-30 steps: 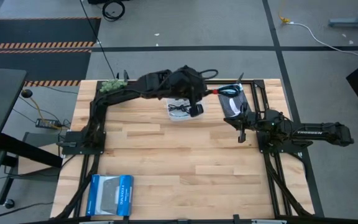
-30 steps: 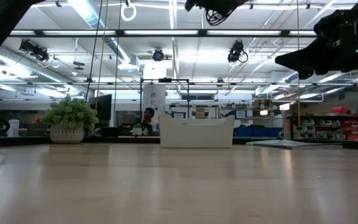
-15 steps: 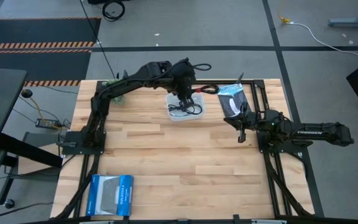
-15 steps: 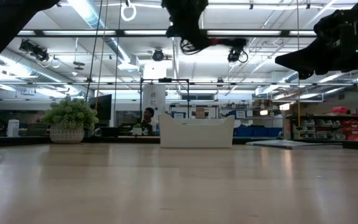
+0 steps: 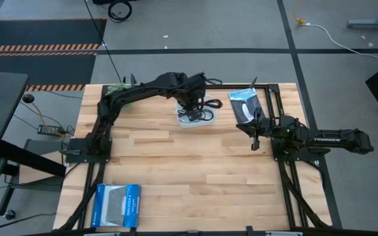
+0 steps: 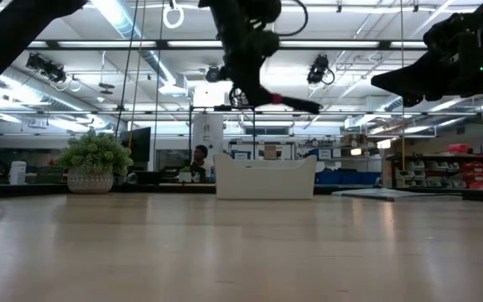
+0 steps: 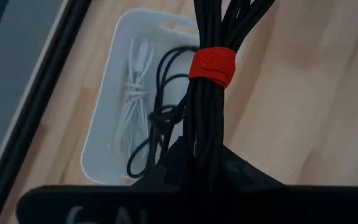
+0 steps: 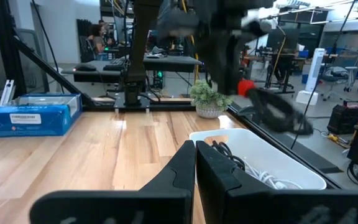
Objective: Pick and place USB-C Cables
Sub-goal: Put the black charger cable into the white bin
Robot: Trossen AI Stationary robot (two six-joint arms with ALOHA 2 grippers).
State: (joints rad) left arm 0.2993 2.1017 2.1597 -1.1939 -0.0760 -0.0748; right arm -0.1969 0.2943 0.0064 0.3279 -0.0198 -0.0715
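My left gripper [image 5: 193,102] hovers over the white tray [image 5: 181,121] at the table's far middle, shut on the black cable with a red band [image 7: 211,65]. In the low view that bundle [image 6: 285,101] slants out below the gripper [image 6: 243,60], above the tray [image 6: 264,177]. A white cable [image 7: 135,93] and a black cable [image 7: 160,124] lie in the tray. The pale grey cable does not show. My right gripper [image 5: 255,140] waits shut at the table's right, near the tray [image 8: 260,155]. My left gripper pinches the black bundle between its two fingers at the end below the red band [image 7: 199,140], coming from above. The bundle runs on past the fingertips, roughly along them. It is lifted clear above the tray, and its free end [image 6: 313,107] slants down sideways.
A black-and-white packet [image 5: 245,105] lies right of the tray, just beyond my right gripper. A blue box [image 5: 117,204] sits at the near left corner and a small plant [image 5: 118,88] at the far left. Black frame rails run along both sides of the table.
My left gripper has carried the red-banded cable from beside the packet leftward to above the tray and has come down. The bundle's free end swung from pointing at the packet to hanging over the tray's right part.
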